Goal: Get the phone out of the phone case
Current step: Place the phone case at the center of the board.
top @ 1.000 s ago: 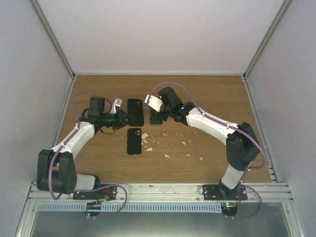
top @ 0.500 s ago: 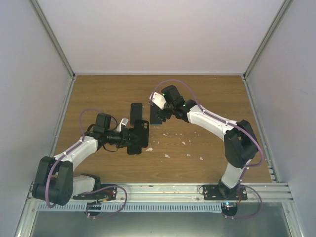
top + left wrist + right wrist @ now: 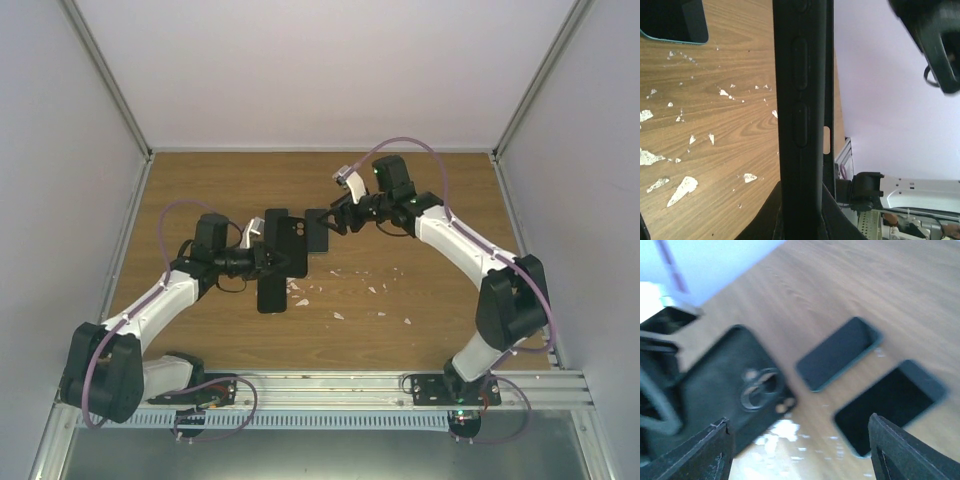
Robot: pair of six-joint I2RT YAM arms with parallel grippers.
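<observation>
My left gripper (image 3: pixel 266 258) is shut on the black phone case (image 3: pixel 292 243) and holds it above the table. In the left wrist view the case (image 3: pixel 802 90) stands edge-on with its side buttons showing, clamped between my fingers (image 3: pixel 802 222). I cannot tell whether a phone is inside. In the right wrist view the case's back (image 3: pixel 725 390) and camera ring face my right gripper (image 3: pixel 802 445). My right gripper (image 3: pixel 322 220) is open and empty, just right of the case.
Three dark phones lie on the wooden table: one below the case (image 3: pixel 270 296), one behind it (image 3: pixel 275 214), one to its right. The two at the back also show in the right wrist view (image 3: pixel 837 352) (image 3: pixel 890 405). White flecks (image 3: pixel 338 315) are scattered mid-table. Grey walls enclose the table.
My left gripper has kept hold of the case and carried it back toward the right gripper. My right arm has risen and swung back to the right, now facing the case.
</observation>
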